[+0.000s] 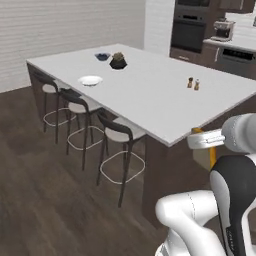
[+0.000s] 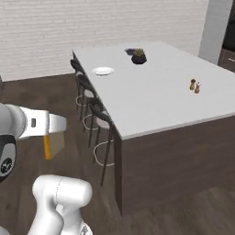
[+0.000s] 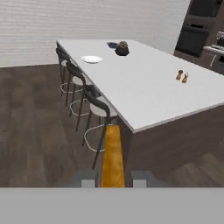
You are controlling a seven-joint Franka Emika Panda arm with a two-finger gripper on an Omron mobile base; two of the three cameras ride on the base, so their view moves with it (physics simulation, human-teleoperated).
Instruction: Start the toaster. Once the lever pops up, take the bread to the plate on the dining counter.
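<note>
Between the two dark fingertips of the end effector in the hand view stands the bread, a thin golden-tan slice seen edge-on with a darker orange-brown crust, and the tips are clamped on its lower end. It hangs in the air short of the near corner of the dining counter, a wide, smooth, pale grey-white slab on a dark brown base. On that tabletop, near the long edge lined with stools, lies the plate, small, round, flat and white, with nothing on it. Beyond it sit a dark rounded pot with something brownish in it and a low bowl with dark blue contents. Two small shakers stand close together toward the opposite side. Three stools with dark frames and pale seats are tucked along the edge. The left base view adds what the right base view lacks: dark wall ovens and a far worktop at the back.
</note>
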